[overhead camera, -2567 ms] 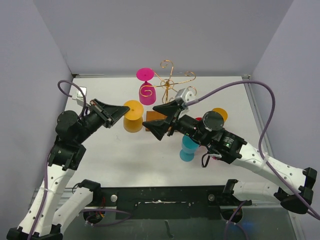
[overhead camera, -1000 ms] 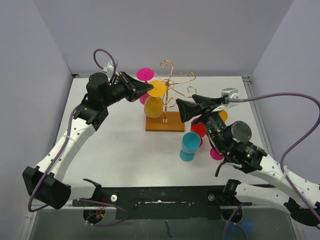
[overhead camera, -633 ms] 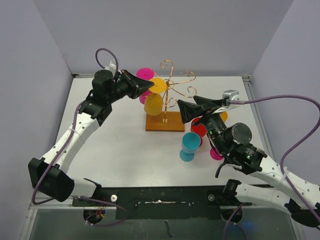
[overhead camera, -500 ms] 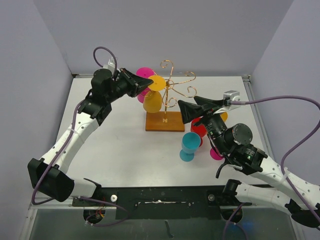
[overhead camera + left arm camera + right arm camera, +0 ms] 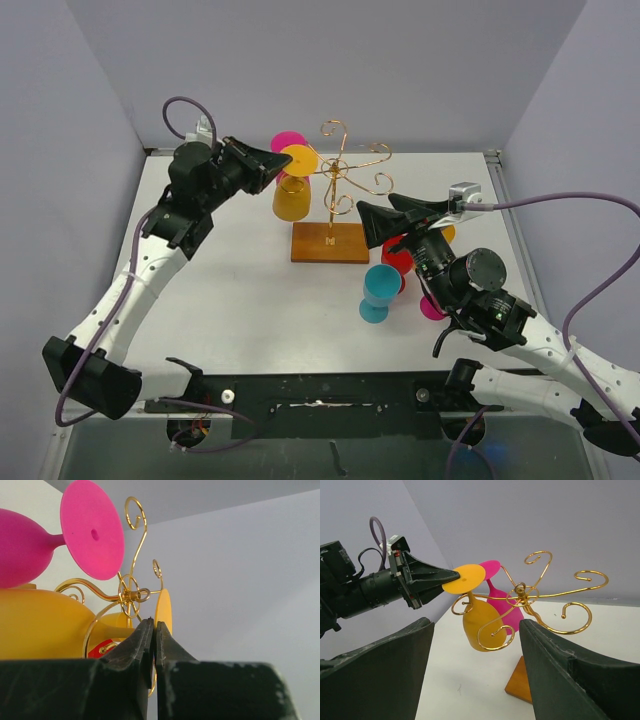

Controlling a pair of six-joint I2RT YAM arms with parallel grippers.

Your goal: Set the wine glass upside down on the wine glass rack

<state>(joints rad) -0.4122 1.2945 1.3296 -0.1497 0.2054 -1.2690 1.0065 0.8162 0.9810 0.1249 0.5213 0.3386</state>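
White tabletop (image 5: 230, 290), pale lavender walls on three sides. The wine glass rack (image 5: 330, 241) stands mid-table on its wooden base. A yellow wine glass (image 5: 290, 200) hangs upside down at the rack's left side, stem against one curled arm, foot uppermost. The left hand (image 5: 286, 163) is closed on the rim of that foot. A pink wine glass (image 5: 288, 141) hangs inverted just behind. The right hand (image 5: 364, 221) hovers right of the rack, spread wide, holding nothing.
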